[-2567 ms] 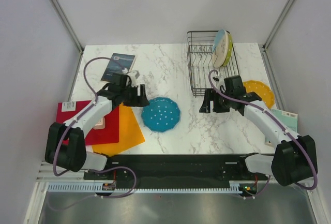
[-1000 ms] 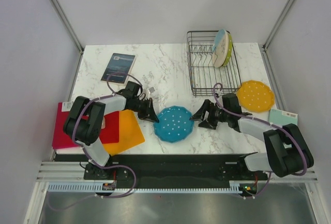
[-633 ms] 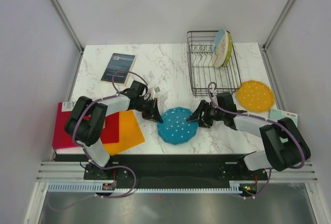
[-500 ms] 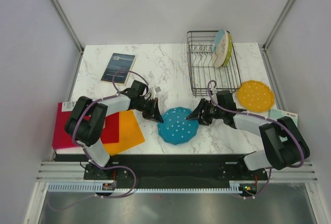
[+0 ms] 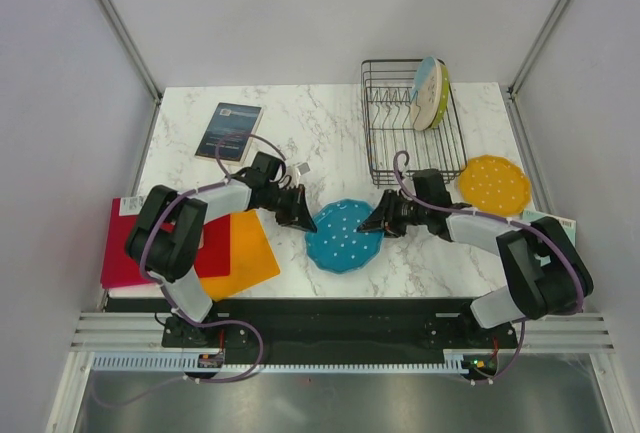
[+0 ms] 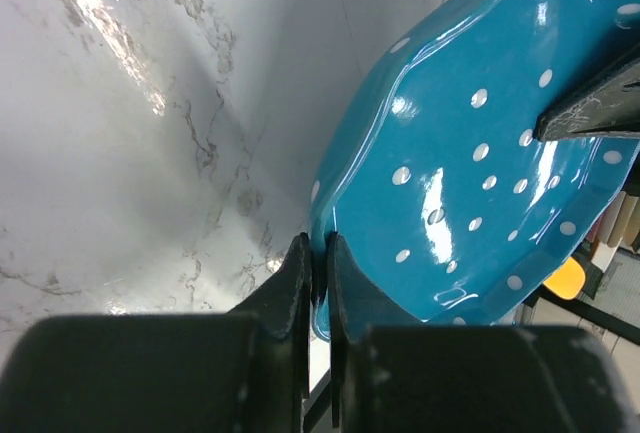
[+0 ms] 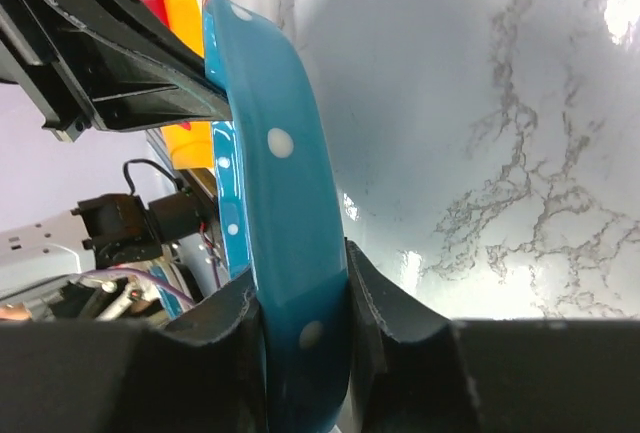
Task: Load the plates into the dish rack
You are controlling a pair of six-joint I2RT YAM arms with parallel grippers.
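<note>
The teal dotted plate [image 5: 345, 236] is between both arms near the table's front middle, tilted off the marble. My left gripper [image 5: 305, 221] is shut at its left rim; in the left wrist view the closed fingers [image 6: 296, 283] sit against the plate's [image 6: 480, 173] edge. My right gripper [image 5: 372, 225] is shut on the opposite rim, both pads pressing the plate [image 7: 280, 203] in the right wrist view. The black wire dish rack [image 5: 395, 123] at the back right holds a cream plate and a lime-green plate [image 5: 430, 93] upright. An orange dotted plate [image 5: 494, 184] lies flat to the right of the rack.
A dark book [image 5: 229, 130] lies at the back left. An orange sheet [image 5: 240, 248] and a red sheet [image 5: 135, 223] lie at the front left under the left arm. A pale green card [image 5: 550, 225] lies at the right edge.
Both arms came down to the teal plate. The left gripper pushed it rightward, and the right gripper's jaws have come together on its right rim. The plate now sits slightly nearer the front.
</note>
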